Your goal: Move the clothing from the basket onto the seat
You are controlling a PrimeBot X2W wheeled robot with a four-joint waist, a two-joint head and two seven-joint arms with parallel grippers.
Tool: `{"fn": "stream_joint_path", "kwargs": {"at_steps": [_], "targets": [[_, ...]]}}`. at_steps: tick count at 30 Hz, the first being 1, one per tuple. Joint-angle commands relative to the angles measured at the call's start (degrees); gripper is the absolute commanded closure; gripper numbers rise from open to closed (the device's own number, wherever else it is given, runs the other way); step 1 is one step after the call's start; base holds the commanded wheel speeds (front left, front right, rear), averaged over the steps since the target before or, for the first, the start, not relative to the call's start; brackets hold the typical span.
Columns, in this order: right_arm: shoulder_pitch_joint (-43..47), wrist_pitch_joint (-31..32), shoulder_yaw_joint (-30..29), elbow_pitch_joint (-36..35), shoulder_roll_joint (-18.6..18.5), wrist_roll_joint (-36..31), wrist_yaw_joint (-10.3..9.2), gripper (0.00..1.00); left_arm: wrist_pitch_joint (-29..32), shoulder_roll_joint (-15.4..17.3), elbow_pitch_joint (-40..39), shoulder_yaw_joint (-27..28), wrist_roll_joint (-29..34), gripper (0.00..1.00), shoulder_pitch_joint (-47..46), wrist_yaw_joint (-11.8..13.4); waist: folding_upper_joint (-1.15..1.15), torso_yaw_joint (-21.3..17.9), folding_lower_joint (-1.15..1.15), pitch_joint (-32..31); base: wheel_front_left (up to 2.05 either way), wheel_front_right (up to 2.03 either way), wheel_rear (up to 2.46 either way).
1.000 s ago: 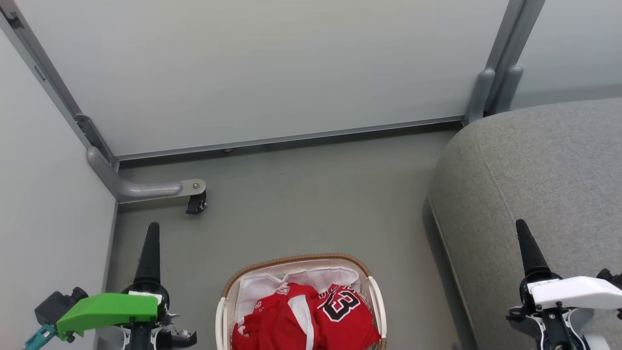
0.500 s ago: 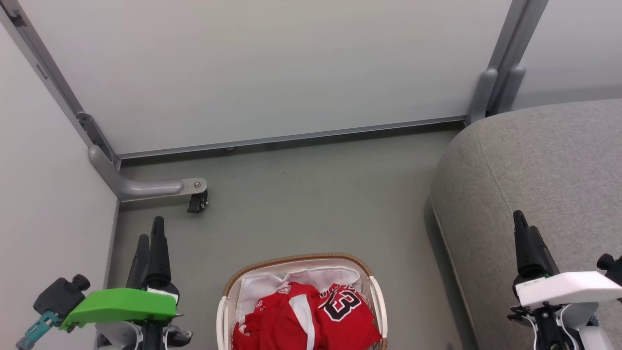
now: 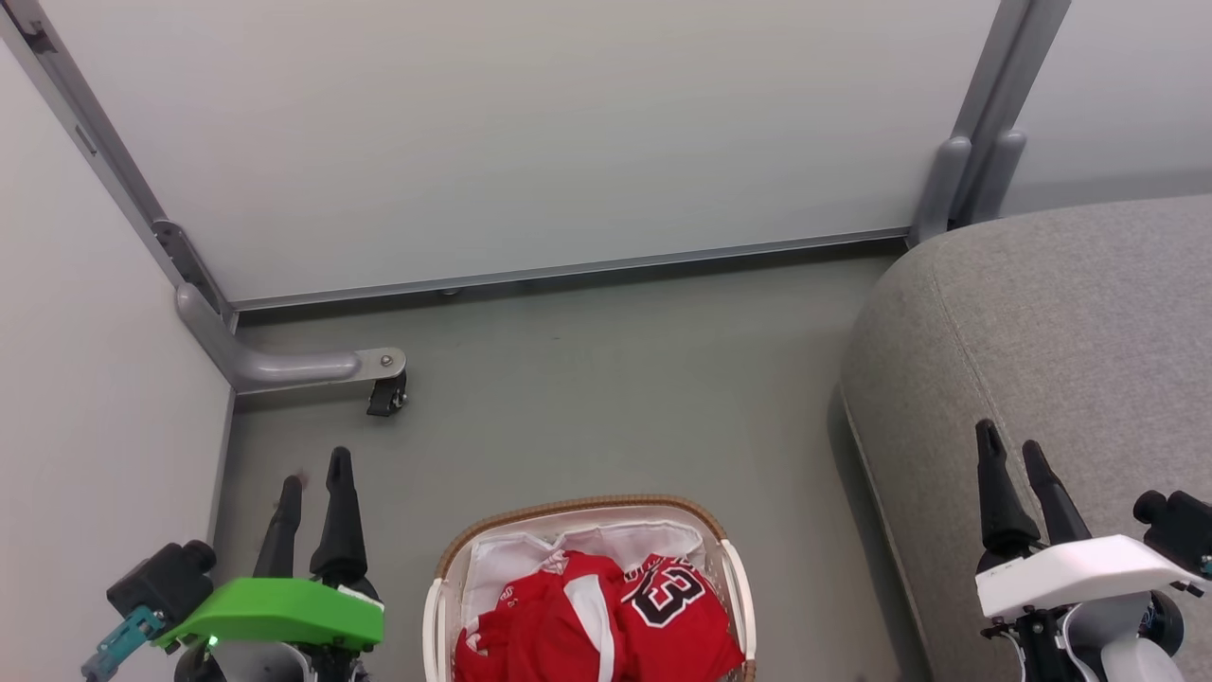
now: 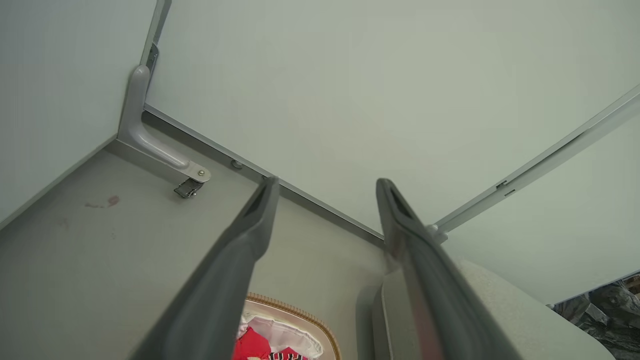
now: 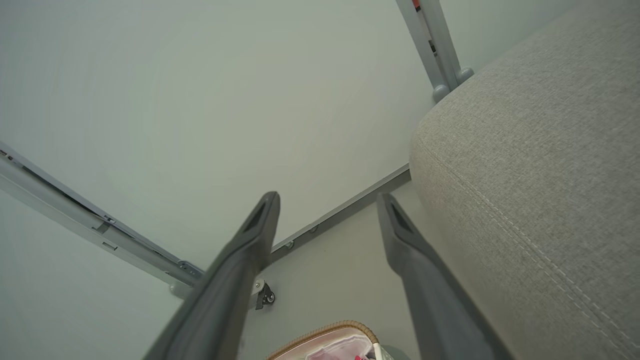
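**Grippers turn, laundry waits.** Both of your arms have rolled at the wrist in the past second. The left gripper (image 3: 314, 469), just left of the basket (image 3: 530, 516), and the right gripper (image 3: 1008, 438), well to the basket's right above the seat (image 3: 1060, 322), each showed one dark edge a second ago. Each now presents two fingers plainly spread, with nothing between them.

The clothing (image 3: 606, 620) has not stirred. The red jersey numbered 23 (image 3: 668, 592) lies in the basket's right half. The white-striped red garment (image 3: 540, 630) lies in its left half, and both rest on the white liner (image 3: 502, 559).

By the look of it, the transfer has not begun, and the turn reads as preparation for a reach down into the basket.

The basket stands on a smooth grey-green floor (image 3: 615, 379), which bears a faint reddish mark left of the basket. Beyond the basket, pale partition panels (image 3: 521, 142) in grey metal frames close off the room. A castor foot (image 3: 386, 395) juts out beyond the basket, to its left.
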Motion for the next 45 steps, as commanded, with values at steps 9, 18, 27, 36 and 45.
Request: {"fn": "stream_joint_path", "kwargs": {"at_steps": [9,18,27,36,45], "targets": [[0.4,-2.0,0.2,0.1,-0.5,-7.9,0.02,0.0,-1.8,0.4,1.3,-0.3,6.9,0.0,0.6,0.2,0.0,0.2,0.0,-0.1,0.0,0.0,0.0],[0.9,-3.3,0.6,0.2,-0.5,-13.5,0.03,0.0,-3.2,0.5,2.4,-1.0,11.5,0.0,1.2,0.1,0.0,0.3,0.0,-0.2,0.0,0.0,0.0],[1.3,-4.5,0.8,0.1,-0.6,-18.5,0.02,0.0,-4.4,0.5,3.2,-1.4,15.4,0.0,1.4,0.0,0.0,0.6,0.0,-0.1,0.0,0.0,0.0],[1.3,-5.7,0.8,0.2,-0.6,-23.1,0.03,0.0,-5.5,0.6,3.6,-1.6,19.2,0.0,1.6,0.2,0.0,0.6,0.0,0.1,0.0,0.0,0.0],[1.5,-6.7,0.6,0.3,-0.7,-27.3,0.03,0.0,-6.6,0.6,4.2,-2.0,22.7,0.0,1.7,0.2,0.0,0.8,0.0,0.2,0.0,0.0,0.0]]}}
